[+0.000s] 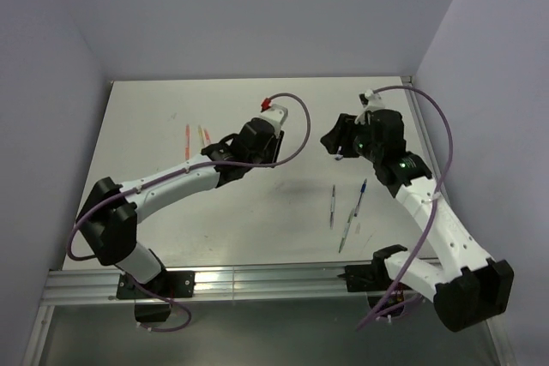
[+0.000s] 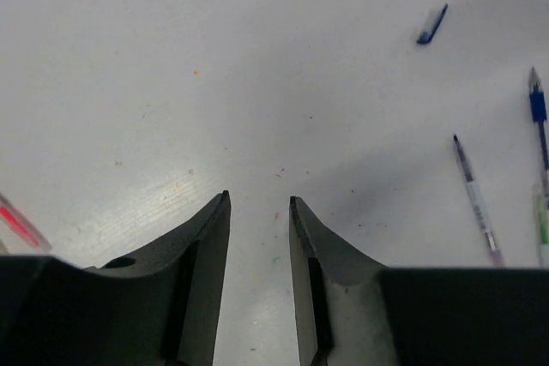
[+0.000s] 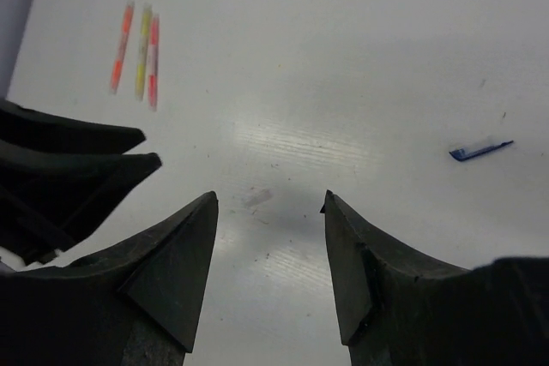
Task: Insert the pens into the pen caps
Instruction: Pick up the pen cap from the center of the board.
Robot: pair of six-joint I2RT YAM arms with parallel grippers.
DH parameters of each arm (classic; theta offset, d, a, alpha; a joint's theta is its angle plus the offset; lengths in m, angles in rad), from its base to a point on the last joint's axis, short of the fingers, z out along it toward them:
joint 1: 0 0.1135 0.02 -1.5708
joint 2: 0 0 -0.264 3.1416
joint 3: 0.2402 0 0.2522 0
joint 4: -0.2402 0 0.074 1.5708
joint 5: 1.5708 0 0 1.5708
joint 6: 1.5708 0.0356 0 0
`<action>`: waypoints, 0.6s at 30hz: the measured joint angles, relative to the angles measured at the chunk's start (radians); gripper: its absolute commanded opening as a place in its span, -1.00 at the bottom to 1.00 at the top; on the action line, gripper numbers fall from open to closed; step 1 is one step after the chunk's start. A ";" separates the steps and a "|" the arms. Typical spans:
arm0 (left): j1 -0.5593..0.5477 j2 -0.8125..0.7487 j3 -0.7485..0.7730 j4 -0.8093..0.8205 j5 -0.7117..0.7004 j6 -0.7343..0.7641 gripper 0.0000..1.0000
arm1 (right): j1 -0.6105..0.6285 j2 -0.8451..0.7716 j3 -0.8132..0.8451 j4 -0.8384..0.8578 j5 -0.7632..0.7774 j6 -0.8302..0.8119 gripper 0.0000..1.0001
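My left gripper (image 1: 273, 153) is open and empty, well above bare table in the left wrist view (image 2: 259, 199). My right gripper (image 1: 331, 139) is open and empty too, over bare table (image 3: 270, 199), facing the left gripper's fingers (image 3: 81, 153). A dark blue pen cap (image 2: 432, 25) lies ahead and right of the left gripper; it also shows in the right wrist view (image 3: 479, 150). A grey pen (image 2: 476, 199), a blue pen (image 2: 539, 122) and a green-clear pen (image 2: 542, 220) lie right. Orange (image 3: 121, 36), yellow (image 3: 143, 39) and red-pink (image 3: 153, 60) pens lie together at the far left.
The top view shows the grey pen (image 1: 333, 206), the blue pen (image 1: 361, 197) and a third pen (image 1: 346, 233) in front of the right gripper, and the red-pink pen (image 1: 187, 141) at the left. The table (image 1: 257, 237) has walls on three sides and a rail at its near edge.
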 measured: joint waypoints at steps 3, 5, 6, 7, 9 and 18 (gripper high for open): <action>0.008 -0.024 0.013 -0.065 -0.055 -0.138 -0.18 | 0.037 0.134 0.052 0.003 -0.012 -0.069 0.15; 0.025 -0.052 0.011 -0.126 -0.077 -0.221 -0.14 | 0.103 0.228 0.084 -0.006 0.025 -0.124 0.08; 0.035 -0.070 0.006 -0.145 -0.080 -0.250 -0.11 | 0.132 0.265 0.096 -0.014 0.041 -0.145 0.07; 0.052 -0.095 -0.003 -0.164 -0.081 -0.282 -0.10 | 0.172 0.311 0.108 -0.022 0.057 -0.177 0.07; 0.086 -0.153 -0.031 -0.188 -0.076 -0.334 -0.07 | 0.231 0.387 0.122 -0.032 0.074 -0.233 0.07; 0.241 -0.393 -0.148 -0.226 0.018 -0.401 0.01 | 0.364 0.661 0.230 -0.105 0.134 -0.419 0.09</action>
